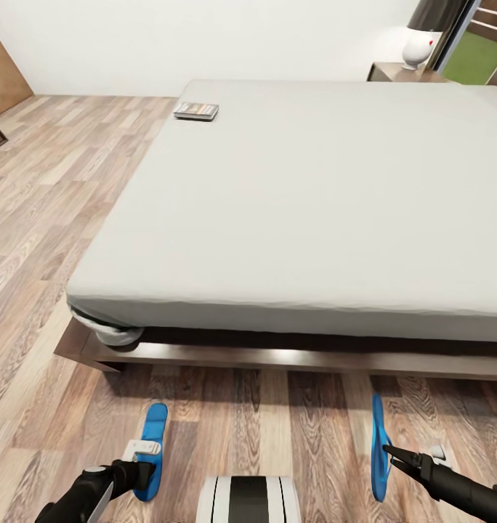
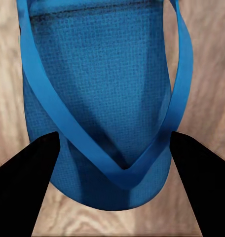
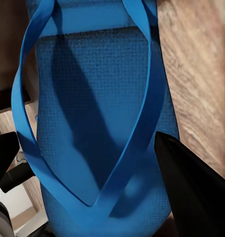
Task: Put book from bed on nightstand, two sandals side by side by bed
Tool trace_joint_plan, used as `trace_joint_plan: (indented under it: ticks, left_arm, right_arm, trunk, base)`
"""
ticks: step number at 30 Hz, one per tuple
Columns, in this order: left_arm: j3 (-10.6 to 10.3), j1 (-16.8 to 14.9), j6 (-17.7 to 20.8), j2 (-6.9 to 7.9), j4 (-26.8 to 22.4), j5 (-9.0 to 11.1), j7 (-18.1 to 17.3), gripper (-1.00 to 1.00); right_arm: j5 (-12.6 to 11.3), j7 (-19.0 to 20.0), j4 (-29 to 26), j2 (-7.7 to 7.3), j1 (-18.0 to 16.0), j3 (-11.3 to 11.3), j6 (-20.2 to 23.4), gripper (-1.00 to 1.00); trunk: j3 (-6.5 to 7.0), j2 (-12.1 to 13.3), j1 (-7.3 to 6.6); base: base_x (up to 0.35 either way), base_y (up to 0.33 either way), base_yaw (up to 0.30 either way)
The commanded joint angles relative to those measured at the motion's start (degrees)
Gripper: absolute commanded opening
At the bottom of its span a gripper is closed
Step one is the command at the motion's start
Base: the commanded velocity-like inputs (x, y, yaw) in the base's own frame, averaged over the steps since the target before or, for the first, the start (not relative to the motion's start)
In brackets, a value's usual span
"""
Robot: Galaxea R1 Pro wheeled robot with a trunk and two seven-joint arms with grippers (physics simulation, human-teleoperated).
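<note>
Left claw (image 1: 143,465) gripping the left sandal (image 1: 151,444) across its width, right claw (image 1: 391,455) pinching the edge-up right sandal (image 1: 379,443); light, floppy foam, grip the sole edge.

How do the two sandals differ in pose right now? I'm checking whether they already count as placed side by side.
The left sandal is held above the wood floor, while the right sandal stands tilted on its edge, seemingly lifted. The left gripper grips the left sandal's toe end across its width; the right gripper appears closed on the right sandal. They sit well apart. Both are bright blue flip-flops in front of the bed.
</note>
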Motion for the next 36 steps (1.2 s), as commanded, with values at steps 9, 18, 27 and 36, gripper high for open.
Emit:
trace_joint_plan:
  ticks: [9, 18, 27, 36]
  left_arm:
    - [0.5, 0.0, 0.3, -0.08, -0.1, -0.5, -0.5, -1.00]
    - [0.7, 0.0, 0.3, -0.05, -0.2, -0.4, -0.5, -1.00]
    - [0.7, 0.0, 0.3, 0.00, -0.2, -0.4, -0.5, -1.00]
    - [0.6, 0.0, 0.2, 0.00, -0.2, -0.4, -0.5, -1.00]
  right_arm:
    - [-0.6, 0.1, 0.0, -0.12, 0.0, 0.4, 0.6, -1.00]
    - [-0.6, 0.1, 0.0, -0.13, 0.0, 0.4, 0.6, -1.00]
    - [-0.6, 0.1, 0.0, -0.13, 0.0, 0.4, 0.6, -1.00]
    - [-0.6, 0.1, 0.0, -0.13, 0.0, 0.4, 0.6, -1.00]
  trunk:
    - [-1.81, -0.1, 0.19]
    - [-1.81, -0.1, 0.19]
    - [-1.81, -0.1, 0.19]
    - [-1.81, -0.1, 0.19]
  base:
    - [0.000, 0.000, 0.000]
    - [0.000, 0.051, 0.000]
    - [0.000, 0.162, 0.000]
    - [0.113, 0.042, 0.000]
